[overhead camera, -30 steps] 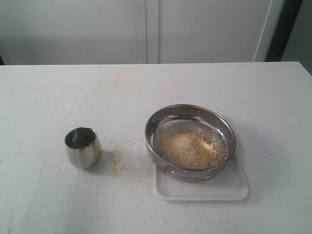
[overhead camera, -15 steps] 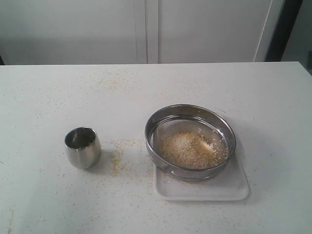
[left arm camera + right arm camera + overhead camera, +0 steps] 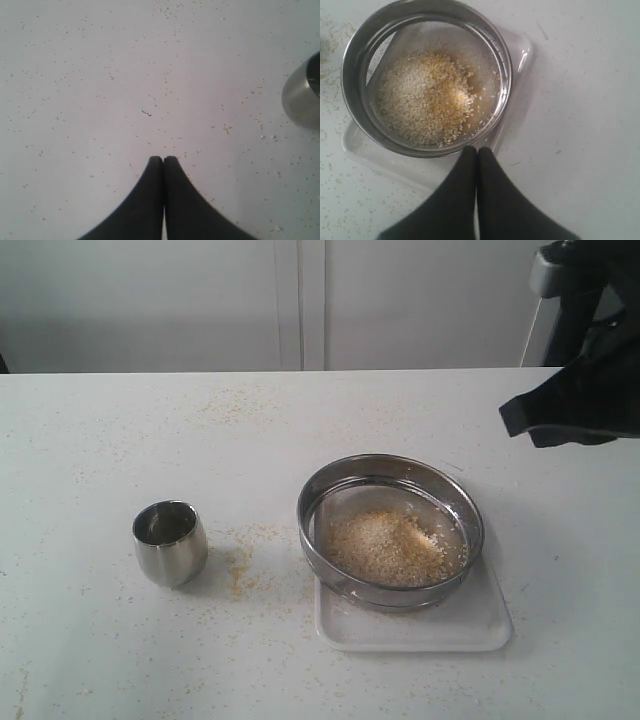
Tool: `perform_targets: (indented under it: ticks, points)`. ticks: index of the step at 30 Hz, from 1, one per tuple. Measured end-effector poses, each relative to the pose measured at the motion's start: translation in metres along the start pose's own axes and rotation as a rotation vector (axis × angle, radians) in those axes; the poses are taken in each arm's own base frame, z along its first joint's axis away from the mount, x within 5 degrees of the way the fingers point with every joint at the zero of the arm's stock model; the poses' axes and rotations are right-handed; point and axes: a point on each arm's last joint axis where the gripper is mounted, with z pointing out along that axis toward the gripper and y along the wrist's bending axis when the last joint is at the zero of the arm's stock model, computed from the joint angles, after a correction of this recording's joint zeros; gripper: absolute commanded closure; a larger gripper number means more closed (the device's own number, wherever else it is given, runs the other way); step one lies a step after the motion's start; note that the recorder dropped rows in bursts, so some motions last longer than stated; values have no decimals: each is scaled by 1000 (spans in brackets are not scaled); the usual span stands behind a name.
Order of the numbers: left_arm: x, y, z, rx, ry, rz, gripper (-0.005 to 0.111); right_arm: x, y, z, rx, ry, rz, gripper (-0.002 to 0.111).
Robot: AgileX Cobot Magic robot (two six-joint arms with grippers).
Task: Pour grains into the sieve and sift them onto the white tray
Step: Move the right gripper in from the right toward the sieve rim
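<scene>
Right arm (image 3: 575, 400) shows only as a dark bulk in the upper right of the exterior view, cut off by the top and right frame edges; its jaws cannot be made out there. The right wrist view settles it: right gripper (image 3: 477, 150) has its two black fingers pressed together tip to tip, gripping nothing, the tips seen over the sieve's rim where it overlaps the tray; height above it unclear. Left gripper (image 3: 163, 159) appears only in its own wrist view, jaws likewise closed flat on nothing, over bare speckled table, with the steel cup (image 3: 170, 542) nearby and cut by the frame edge. The sieve (image 3: 306, 525) sits on the white tray (image 3: 470, 625), right of centre in the lower half of the exterior view. It hides most of the tray; only the lower strip and lower right corner show plainly. The grains (image 3: 385, 548) lie heaped on the mesh, pale with a golden patch; whether any lie on the tray beneath is hard to tell. Cup stands lower left, well apart from the sieve, its inside dark and unreadable. Spilled meal (image 3: 240, 570) dusts the table (image 3: 120, 420) between them. Open surface runs across the upper band to the table's back edge and right of the tray; the table's lower edge falls outside the frame.
</scene>
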Motion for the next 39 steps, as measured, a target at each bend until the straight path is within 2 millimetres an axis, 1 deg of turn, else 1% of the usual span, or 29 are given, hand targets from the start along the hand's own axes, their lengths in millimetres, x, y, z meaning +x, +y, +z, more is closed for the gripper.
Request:
perform_targets:
  ticks: [5,9,11,12,13,14,15,16,17,19,21,22,23,24,26,30,33,36,39]
  points:
    - [0,0,0,0,-2,0,107,-12,6,16,-27,57,-24,108]
    - [0,0,0,0,-2,0,107,-20,4,29,-27,105,-40,108]
    - [0,0,0,0,-2,0,107,-25,3,39,-26,148,-48,108]
    - [0,0,0,0,-2,0,107,-29,2,49,-28,171,-49,108]
    - [0,0,0,0,-2,0,107,-30,1,53,-30,183,-48,108]
    - [0,0,0,0,-2,0,107,-33,0,63,-29,204,-48,108]
    - [0,0,0,0,-2,0,107,-35,-1,68,-30,211,-48,108]
    - [0,0,0,0,-2,0,107,-38,-3,79,-30,231,-47,106]
    - [0,0,0,0,-2,0,107,-38,-3,83,-32,243,-46,102]
    - [0,0,0,0,-2,0,107,-41,-5,102,-35,280,-43,89]
    - [0,0,0,0,-2,0,107,-43,-7,114,-36,301,-43,73]
    - [0,0,0,0,-2,0,107,-45,-8,118,-35,306,-41,64]
    - [0,0,0,0,-2,0,107,-45,-11,123,-33,315,-33,58]
    - [0,0,0,0,-2,0,107,-47,-13,125,-32,314,-30,50]
    - [0,0,0,0,-2,0,107,-48,-21,129,-21,314,-2,42]
    - [0,0,0,1,-4,0,107,-47,-35,133,-9,326,41,41]
    - [0,0,0,1,-4,0,107,-44,-41,139,-11,346,63,41]
    - [0,0,0,1,-4,0,107,-44,-41,142,-12,341,68,41]
    - [0,0,0,1,-4,0,107,-45,-41,143,-14,323,74,44]
